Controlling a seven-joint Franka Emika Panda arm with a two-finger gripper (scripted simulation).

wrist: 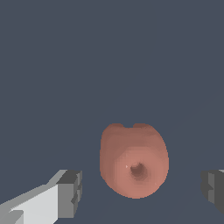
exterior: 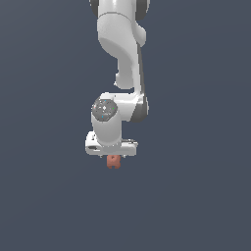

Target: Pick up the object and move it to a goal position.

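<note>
We see the white arm reaching down with its claw spread wide, both grey fingertips standing clear of the object. The terracotta-red object sits between the fingers with open gaps on either side, untouched. In the exterior view the object shows just below the claw, against the plain dark surface.

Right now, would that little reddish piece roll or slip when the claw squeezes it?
Probably stiff: the object looks solid and blocky. Its rounded sides could slip between the flat fingers. The gripper stands open on either side of it, so centring looks good.
</note>
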